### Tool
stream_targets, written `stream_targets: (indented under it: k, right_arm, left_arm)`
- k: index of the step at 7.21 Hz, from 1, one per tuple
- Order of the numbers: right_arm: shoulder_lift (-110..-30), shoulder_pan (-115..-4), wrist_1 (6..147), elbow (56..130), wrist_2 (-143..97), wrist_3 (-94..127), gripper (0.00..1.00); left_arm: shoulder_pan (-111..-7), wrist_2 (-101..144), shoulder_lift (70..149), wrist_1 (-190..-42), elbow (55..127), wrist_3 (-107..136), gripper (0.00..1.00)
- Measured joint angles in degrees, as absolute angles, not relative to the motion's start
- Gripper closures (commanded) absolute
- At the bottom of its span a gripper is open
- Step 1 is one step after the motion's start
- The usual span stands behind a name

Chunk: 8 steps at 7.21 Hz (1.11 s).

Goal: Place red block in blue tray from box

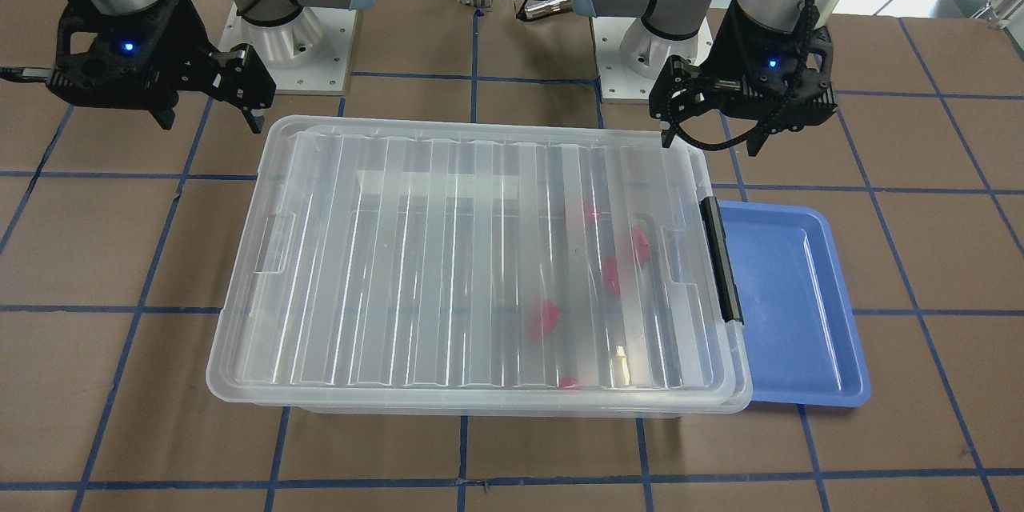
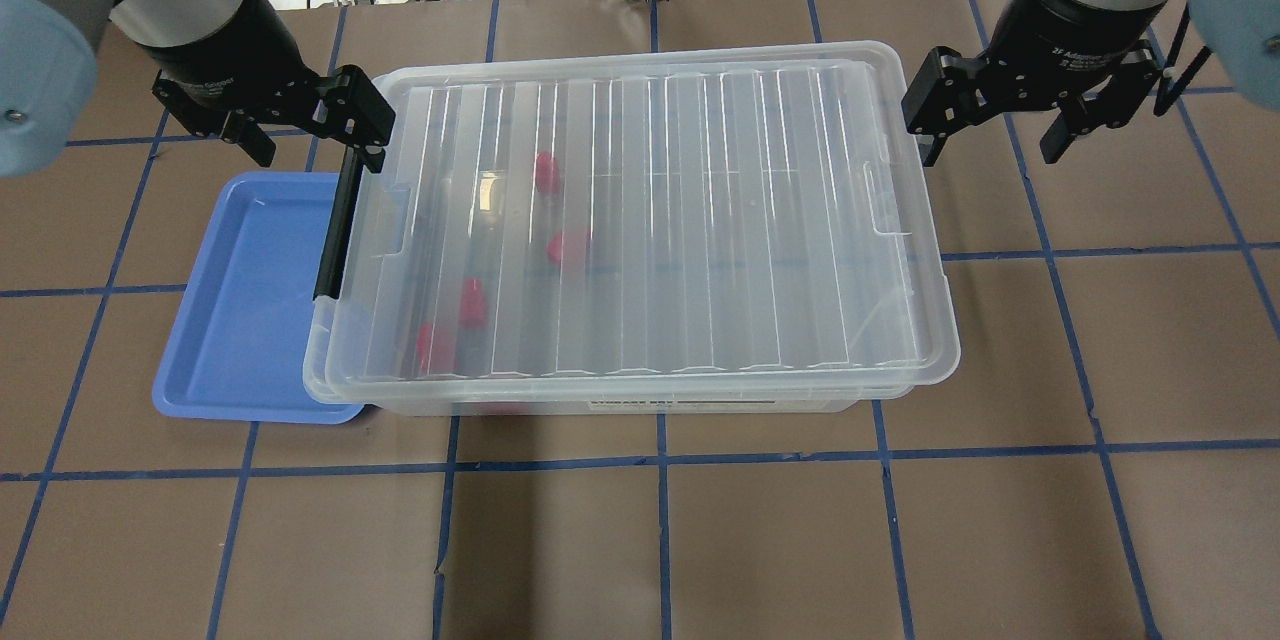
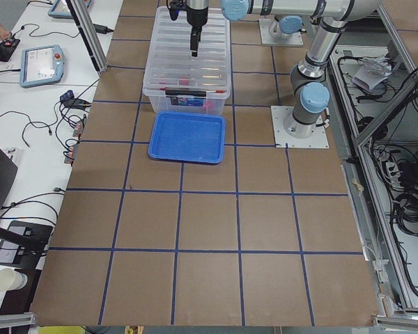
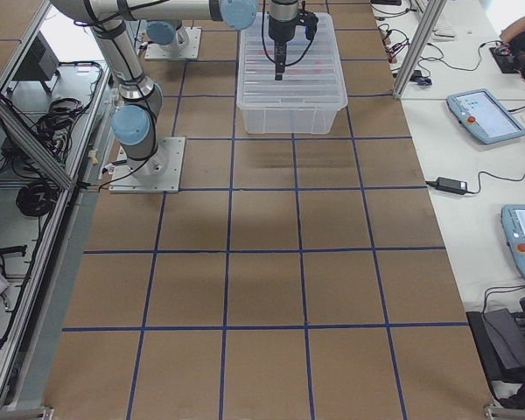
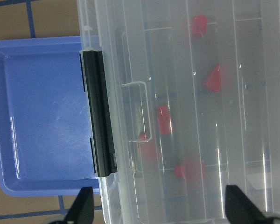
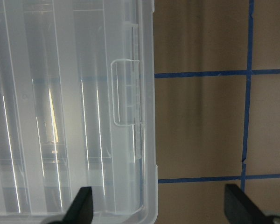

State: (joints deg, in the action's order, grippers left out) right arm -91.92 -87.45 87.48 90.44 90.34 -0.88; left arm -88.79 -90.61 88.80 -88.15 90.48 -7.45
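The box is a clear bin with its ribbed lid on and a black clip handle on the end by the blue tray. Several red blocks show blurred through the lid, near the handle end; they also show in the left wrist view. The blue tray lies flat beside that end, with nothing in it. My left gripper hovers open and empty above the handle corner. My right gripper hovers open and empty above the box's opposite end.
Brown table covering with a blue tape grid surrounds the box. The arm bases stand behind the box. Cables and tablets lie on side benches beyond the table's edge.
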Motion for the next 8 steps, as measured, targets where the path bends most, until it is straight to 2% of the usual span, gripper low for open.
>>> stream_targets:
  k: [6,8]
  right_arm:
    - [-91.2,-87.3,89.9,91.3,89.9,-1.0,0.0]
    - [-87.7,-86.5,95.1,92.3,90.4,-1.1,0.0]
  left_arm:
    - [-88.8,-90.3,88.8,-88.2,90.6,-7.5,0.0]
    - [-88.8,-90.2,88.7,-88.2,90.7,-7.5,0.0]
